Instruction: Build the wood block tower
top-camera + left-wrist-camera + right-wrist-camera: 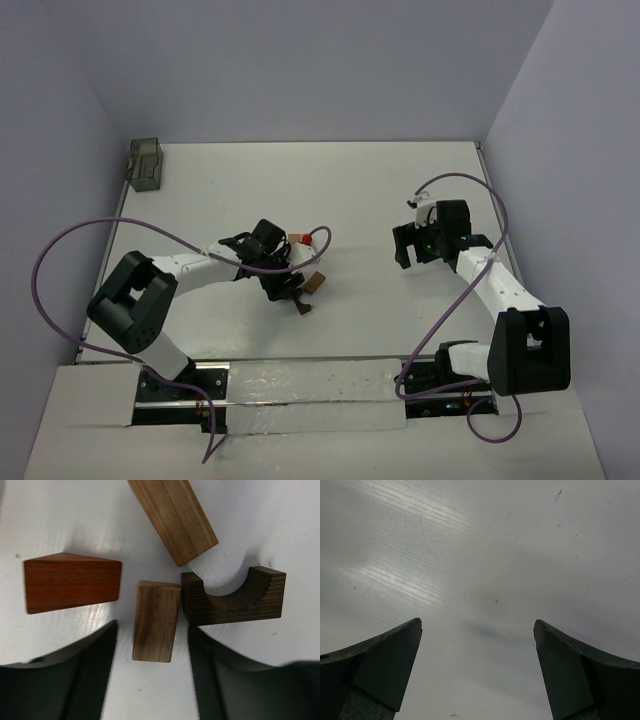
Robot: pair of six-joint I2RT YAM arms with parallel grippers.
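Note:
The wood blocks lie loose and flat on the white table, nothing stacked. In the left wrist view a small brown cuboid [156, 621] lies between my left gripper's [153, 630] fingers. The jaws are open, with a gap on each side of it. A reddish-brown triangular wedge [72, 582] lies to its left and a dark arch block [235, 597] touches its right. A longer brown cuboid [173, 517] lies beyond. From above, the left gripper [285, 285] hangs low over the blocks [315, 282]. My right gripper [478, 624] stands open over bare table, holding nothing.
A grey translucent container [147, 163] stands at the far left corner. The right gripper [405, 255] hovers to the right of the blocks, well apart from them. Purple cables loop beside both arms. Walls close the table on three sides.

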